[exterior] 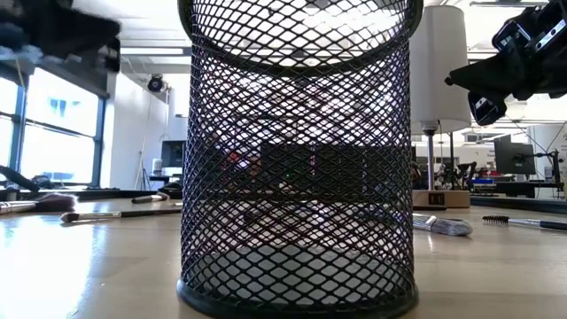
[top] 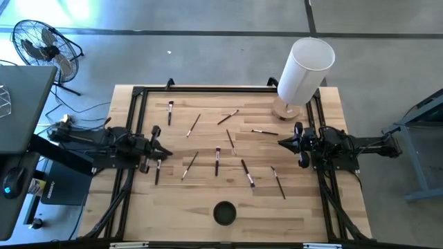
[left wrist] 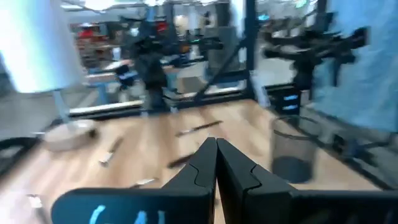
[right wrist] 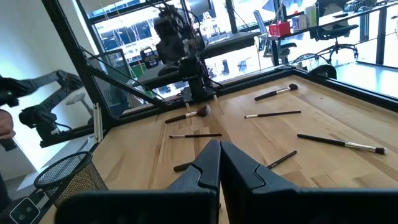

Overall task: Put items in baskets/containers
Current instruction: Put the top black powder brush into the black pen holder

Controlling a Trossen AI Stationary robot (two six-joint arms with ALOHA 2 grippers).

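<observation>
Both grippers, left gripper (top: 166, 152) and right gripper (top: 282, 143), hover clenched on nothing at opposite table (top: 304, 207) edges. Makeup brushes (top: 217, 160) lie scattered between them. The black mesh cup (top: 224, 213) stands empty near the front edge.

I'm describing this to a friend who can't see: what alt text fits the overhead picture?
Seen from above, about ten thin makeup brushes lie scattered across a wooden table, and a small round black mesh cup stands near its front edge. Two dark robot arms wait at the sides, left gripper and right gripper both shut and empty; a tall white cylinder stands at the far right corner.
</observation>
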